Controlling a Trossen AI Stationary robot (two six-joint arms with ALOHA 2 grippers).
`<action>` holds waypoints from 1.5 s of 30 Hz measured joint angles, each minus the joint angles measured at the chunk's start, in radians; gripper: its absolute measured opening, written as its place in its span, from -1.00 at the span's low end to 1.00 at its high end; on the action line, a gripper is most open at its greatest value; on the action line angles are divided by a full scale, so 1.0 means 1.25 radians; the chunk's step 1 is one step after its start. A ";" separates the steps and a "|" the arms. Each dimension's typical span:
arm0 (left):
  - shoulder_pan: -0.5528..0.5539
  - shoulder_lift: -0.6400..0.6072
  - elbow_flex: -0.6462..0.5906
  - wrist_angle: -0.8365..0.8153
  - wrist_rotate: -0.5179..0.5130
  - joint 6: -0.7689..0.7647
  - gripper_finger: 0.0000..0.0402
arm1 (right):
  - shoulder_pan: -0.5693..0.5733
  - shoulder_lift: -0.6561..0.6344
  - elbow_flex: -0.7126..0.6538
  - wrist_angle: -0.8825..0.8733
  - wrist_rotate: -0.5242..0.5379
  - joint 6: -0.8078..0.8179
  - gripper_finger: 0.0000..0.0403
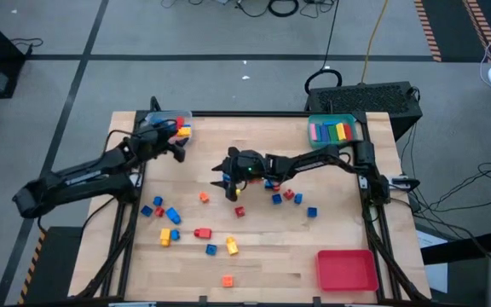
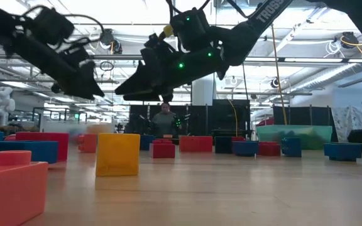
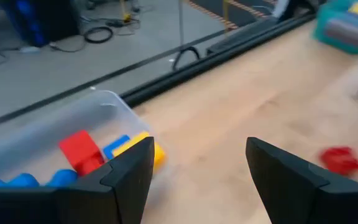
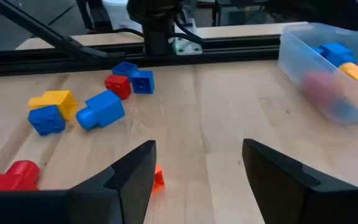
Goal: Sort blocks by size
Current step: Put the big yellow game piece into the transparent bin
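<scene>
Blocks (image 1: 196, 232) are lying scattered across the middle of the table (image 1: 271, 256), waiting to be sorted; a few are already sitting in the clear tray (image 1: 170, 124) at the far left corner, and long bars are filling the teal tray (image 1: 331, 130) at the far right. The left end effector (image 3: 199, 171) is hovering just beside the clear tray, fingers spread wide and holding nothing. The right end effector (image 4: 197, 174) is hanging wide and empty over the table's middle, an orange block (image 4: 158, 178) just beneath it.

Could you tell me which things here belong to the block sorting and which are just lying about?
Job: loose blocks; clear tray; teal tray; red tray; left gripper and right gripper, both open.
Lying about: black case; floor cables.
</scene>
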 joint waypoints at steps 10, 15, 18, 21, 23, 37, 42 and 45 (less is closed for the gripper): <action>-0.183 -0.153 0.018 -0.326 0.041 -0.181 0.21 | 0.044 0.033 0.091 -0.072 -0.006 -0.048 0.12; -0.300 -0.148 0.017 -0.330 0.107 -0.252 0.07 | 0.058 0.059 0.117 -0.102 -0.040 -0.044 0.12; -0.365 -0.147 0.017 -0.334 0.131 -0.261 0.00 | 0.068 0.058 0.120 -0.099 -0.124 0.015 0.12; -0.427 -0.143 0.017 -0.329 0.131 -0.253 -0.01 | 0.104 0.058 0.120 -0.105 -0.144 0.049 0.12; -0.461 -0.139 0.017 -0.305 0.122 -0.231 -0.01 | 0.142 0.058 0.120 -0.117 -0.108 0.048 0.12; -0.686 -0.009 0.017 -0.067 0.118 0.011 -0.01 | 0.299 0.063 0.119 -0.235 0.165 0.239 0.12; -0.744 0.110 0.017 0.031 0.082 0.034 -0.01 | 0.339 0.063 0.119 -0.321 0.170 0.406 0.12; -0.765 0.180 0.017 0.100 0.069 0.056 -0.01 | 0.364 0.063 0.142 -0.394 0.165 0.519 0.12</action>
